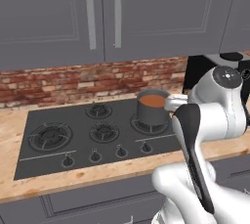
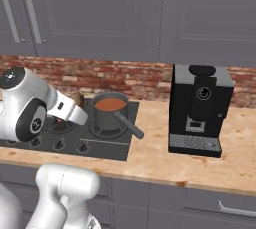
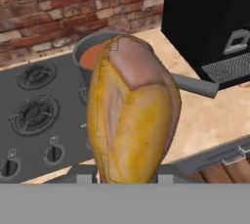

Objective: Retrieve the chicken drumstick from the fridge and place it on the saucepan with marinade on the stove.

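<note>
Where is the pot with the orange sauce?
The saucepan sits on the stove's back right burner, in front of the brick wall. In the right base view, the black coffee machine stands to its right on the counter.

From behind the arm on its left, we look forward and down across the stove (image 1: 97,135) toward the brick wall (image 1: 73,83) and grey cabinets (image 1: 97,12). From behind on its right, we face the same wall at a similar distance, taking in the stove's right end and a coffee machine (image 2: 200,108) on the worktop (image 2: 160,153). Both share the saucepan (image 1: 151,108). The hand camera sits very near the chicken drumstick (image 3: 132,115), looking past it at the saucepan, stove and coffee machine.
</note>
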